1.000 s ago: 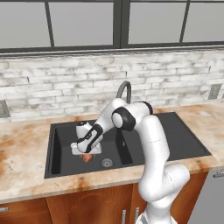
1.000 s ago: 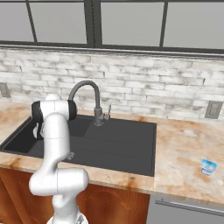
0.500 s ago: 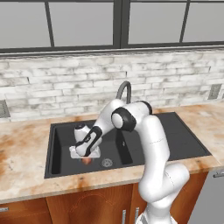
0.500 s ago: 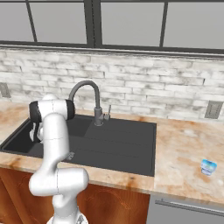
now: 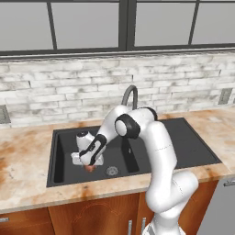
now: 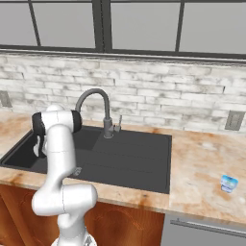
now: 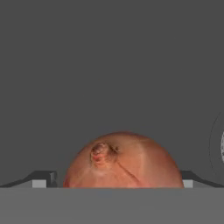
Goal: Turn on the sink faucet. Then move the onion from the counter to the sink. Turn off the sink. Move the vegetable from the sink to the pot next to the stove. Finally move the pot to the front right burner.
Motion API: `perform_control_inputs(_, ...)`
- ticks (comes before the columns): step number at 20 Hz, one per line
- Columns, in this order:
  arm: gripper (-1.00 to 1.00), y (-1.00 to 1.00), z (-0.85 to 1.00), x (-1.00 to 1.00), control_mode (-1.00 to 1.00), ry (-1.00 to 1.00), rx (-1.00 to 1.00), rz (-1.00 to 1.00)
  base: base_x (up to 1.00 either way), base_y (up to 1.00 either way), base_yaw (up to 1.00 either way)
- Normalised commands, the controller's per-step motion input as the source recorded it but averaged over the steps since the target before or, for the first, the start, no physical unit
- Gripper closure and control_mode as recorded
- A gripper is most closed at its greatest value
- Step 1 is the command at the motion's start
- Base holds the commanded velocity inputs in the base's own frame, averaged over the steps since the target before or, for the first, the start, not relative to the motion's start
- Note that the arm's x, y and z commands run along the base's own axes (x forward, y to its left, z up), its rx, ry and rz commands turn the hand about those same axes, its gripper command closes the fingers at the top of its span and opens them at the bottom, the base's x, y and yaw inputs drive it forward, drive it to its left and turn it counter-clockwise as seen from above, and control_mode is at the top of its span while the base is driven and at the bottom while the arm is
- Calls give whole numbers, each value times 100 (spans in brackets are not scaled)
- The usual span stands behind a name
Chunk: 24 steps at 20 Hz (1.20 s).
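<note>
The reddish-orange onion lies on the floor of the black sink, left of the round drain. My gripper reaches down into the basin right over it. In the hand view the onion sits at the bottom, between my two fingertips, and my gripper is open with the jaws on either side of it. I cannot tell whether the pads touch it. The dark gooseneck faucet arches behind the arm.
Beige marbled counter surrounds the sink. A small blue thing lies on the counter at the right. A wall outlet sits on the brick backsplash. The drain's rim shows at the hand view's right edge.
The hand has come lower in the basin with the onion already between its fingers. The jaws have stayed open and the onion has moved a little with the hand.
</note>
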Motion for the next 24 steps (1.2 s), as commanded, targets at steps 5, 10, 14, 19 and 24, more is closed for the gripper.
perform_control_inputs(5,-100,0,-34,10,-100,-6,-1,1,0,0,0)
perform_control_inputs(10,100,0,-62,0,-100,0,-1,0,0,0,0)
perform_control_inputs(14,100,0,-36,0,-100,4,0,0,0,0,0)
perform_control_inputs(19,100,-3,22,-22,-100,-1,0,0,0,0,0)
perform_control_inputs(24,100,-18,99,-61,-100,-4,0,0,0,0,0)
